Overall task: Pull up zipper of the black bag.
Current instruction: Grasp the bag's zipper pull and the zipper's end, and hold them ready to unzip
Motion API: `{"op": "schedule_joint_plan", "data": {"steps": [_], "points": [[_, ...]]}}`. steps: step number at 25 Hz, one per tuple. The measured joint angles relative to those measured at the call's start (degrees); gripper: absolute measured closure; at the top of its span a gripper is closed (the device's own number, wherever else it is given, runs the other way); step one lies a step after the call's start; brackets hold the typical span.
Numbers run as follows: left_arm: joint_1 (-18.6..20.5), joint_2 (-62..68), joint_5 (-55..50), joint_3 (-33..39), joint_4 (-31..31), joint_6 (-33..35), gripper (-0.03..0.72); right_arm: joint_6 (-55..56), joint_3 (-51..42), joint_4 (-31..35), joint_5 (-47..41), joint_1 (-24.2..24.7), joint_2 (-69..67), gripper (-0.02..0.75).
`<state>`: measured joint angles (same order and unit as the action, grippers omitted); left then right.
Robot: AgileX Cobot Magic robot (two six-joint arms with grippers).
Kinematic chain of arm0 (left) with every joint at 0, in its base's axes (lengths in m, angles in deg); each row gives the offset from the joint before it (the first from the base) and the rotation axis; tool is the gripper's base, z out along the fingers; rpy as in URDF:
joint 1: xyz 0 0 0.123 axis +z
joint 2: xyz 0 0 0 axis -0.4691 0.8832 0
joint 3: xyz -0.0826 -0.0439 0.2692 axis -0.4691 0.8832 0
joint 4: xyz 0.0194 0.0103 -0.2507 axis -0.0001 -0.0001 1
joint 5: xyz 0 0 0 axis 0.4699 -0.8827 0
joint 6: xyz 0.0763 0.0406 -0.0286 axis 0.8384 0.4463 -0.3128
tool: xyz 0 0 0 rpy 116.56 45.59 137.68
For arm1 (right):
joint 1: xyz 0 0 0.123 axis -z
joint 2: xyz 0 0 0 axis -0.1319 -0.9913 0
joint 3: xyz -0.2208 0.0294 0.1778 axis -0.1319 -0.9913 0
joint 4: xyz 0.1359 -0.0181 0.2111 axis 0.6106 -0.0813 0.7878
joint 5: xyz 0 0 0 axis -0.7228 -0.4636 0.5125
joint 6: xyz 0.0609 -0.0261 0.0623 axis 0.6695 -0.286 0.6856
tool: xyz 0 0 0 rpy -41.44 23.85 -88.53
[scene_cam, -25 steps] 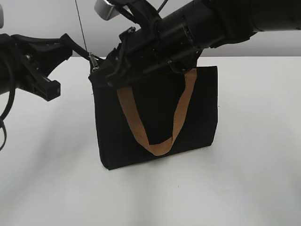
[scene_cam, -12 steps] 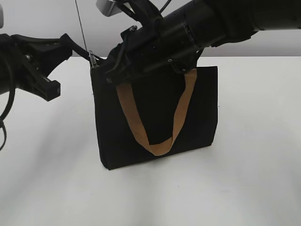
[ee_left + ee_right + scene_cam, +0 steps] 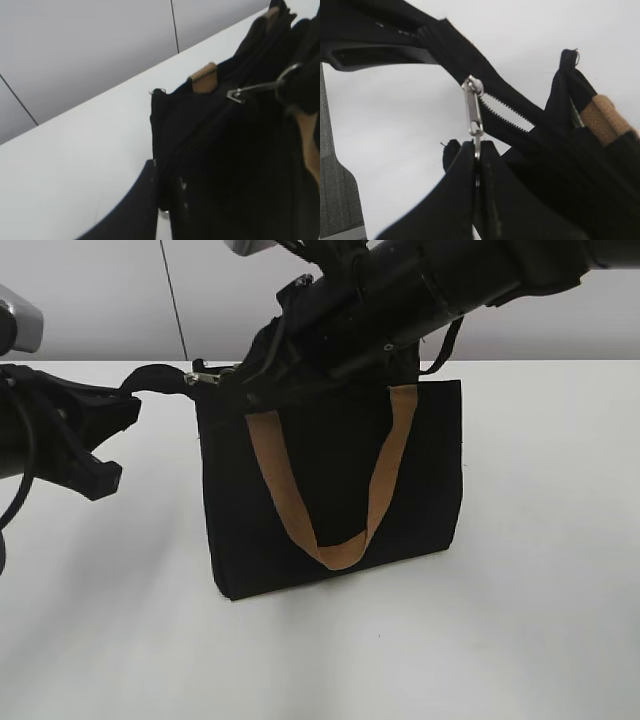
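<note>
Bag upright on white table, grey wall behind; right end effector pinching zipper.

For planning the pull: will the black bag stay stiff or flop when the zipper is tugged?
The black bag stands upright unaided, so probably fairly stiff. Its top corner bends toward the left gripper, so the fabric likely yields. The zipper tab looks thin, perhaps slippery.

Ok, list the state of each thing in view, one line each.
Black fabric tote bag: upright on the white table.
Silvery metal zipper slider: near the end of the zip line, pull tab pinched.
Tan webbing handle: hanging down the front.
Black side strap: held slack by the left gripper.
Right gripper: shut on the pull tab.
</note>
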<state>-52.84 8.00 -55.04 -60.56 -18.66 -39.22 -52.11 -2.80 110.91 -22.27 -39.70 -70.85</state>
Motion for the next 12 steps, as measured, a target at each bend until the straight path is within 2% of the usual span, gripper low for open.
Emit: {"op": "schedule_joint_plan", "data": {"steps": [4, 12], "points": [[0.0, 0.8, -1.4, 0.0, -0.1, 0.0, 0.671, 0.7, 0.1, -0.7, -0.3, 0.0, 1.0, 0.739], [0.0, 1.3, -4.8, 0.0, -0.1, 0.0, 0.671, 5.4, 0.1, -8.2, 0.5, 0.0, 1.0, 0.739]]}}
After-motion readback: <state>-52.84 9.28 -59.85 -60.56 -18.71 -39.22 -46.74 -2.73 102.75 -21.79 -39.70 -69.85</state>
